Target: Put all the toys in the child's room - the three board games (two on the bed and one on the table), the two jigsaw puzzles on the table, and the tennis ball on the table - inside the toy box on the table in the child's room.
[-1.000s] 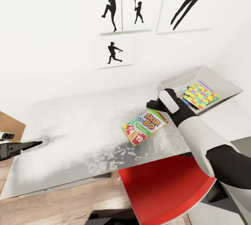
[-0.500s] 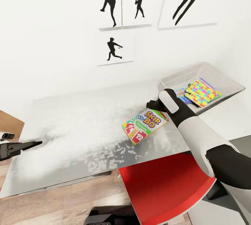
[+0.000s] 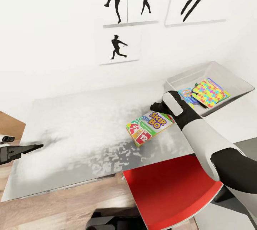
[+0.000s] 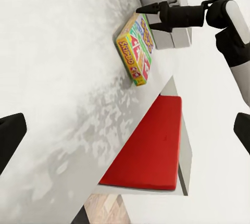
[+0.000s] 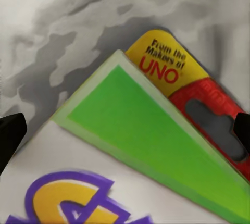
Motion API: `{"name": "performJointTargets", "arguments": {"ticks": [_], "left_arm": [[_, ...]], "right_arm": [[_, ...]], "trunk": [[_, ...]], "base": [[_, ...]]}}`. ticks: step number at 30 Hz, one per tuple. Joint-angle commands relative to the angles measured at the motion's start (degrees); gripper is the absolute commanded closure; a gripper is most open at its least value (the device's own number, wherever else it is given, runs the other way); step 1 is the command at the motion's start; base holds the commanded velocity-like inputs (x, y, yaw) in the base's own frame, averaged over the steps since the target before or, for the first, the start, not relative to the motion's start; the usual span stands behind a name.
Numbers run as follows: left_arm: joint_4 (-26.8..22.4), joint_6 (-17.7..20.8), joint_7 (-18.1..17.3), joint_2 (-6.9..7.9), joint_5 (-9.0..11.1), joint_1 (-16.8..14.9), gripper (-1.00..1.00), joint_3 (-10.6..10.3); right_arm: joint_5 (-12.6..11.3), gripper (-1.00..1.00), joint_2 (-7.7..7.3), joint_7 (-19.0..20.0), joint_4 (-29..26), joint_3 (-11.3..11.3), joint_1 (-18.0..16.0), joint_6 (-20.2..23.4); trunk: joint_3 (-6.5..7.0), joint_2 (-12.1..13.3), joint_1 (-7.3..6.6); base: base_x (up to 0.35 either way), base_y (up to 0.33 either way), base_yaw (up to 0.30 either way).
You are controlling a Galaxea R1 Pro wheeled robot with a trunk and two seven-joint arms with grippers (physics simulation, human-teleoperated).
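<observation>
Right gripper [image 4: 147, 15] open at Skip-Bo box [image 3: 150, 127] | left gripper [image 3: 34, 147] apart | toy box [image 3: 228, 76]: multicoloured puzzle [image 3: 210, 92]

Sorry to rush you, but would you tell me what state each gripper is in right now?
Left gripper: open, holding nothing, low over the table's near end.
Right gripper: open at the Skip-Bo box, over its far edge.

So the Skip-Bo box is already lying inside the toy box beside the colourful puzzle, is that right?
Not quite: the Skip-Bo box is outside the toy box, tilted at the table, beside the right hand. The colourful puzzle is inside, as the head view shows.
</observation>
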Motion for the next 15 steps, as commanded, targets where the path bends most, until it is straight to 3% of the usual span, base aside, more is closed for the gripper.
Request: {"name": "performJointTargets", "arguments": {"ticks": [1, 11, 15], "left_arm": [[-0.01, 0.61, -0.21, 0.02, 0.0, -0.04, -1.0, -0.04], [-0.01, 0.61, -0.21, 0.02, 0.0, -0.04, -1.0, -0.09], [0.0, 0.61, -0.21, 0.02, 0.0, -0.04, -1.0, -0.09]], "right_arm": [[-1.72, -1.0, -0.02, -0.53, -0.04, 0.16, -0.02, -0.34], [-1.72, -1.0, -0.01, -0.49, -0.02, 0.24, -0.02, -0.26], [-1.72, -1.0, -0.02, -0.51, 0.0, 0.24, -0.02, -0.25]], "trunk": [[-0.1, -0.08, 0.04], [-0.13, -0.08, 0.04], [-0.13, -0.08, 0.04]], "base": [[0.0, 0.009, 0.0], [-0.018, 0.008, 0.0], [-0.116, 0.139, 0.0]]}}
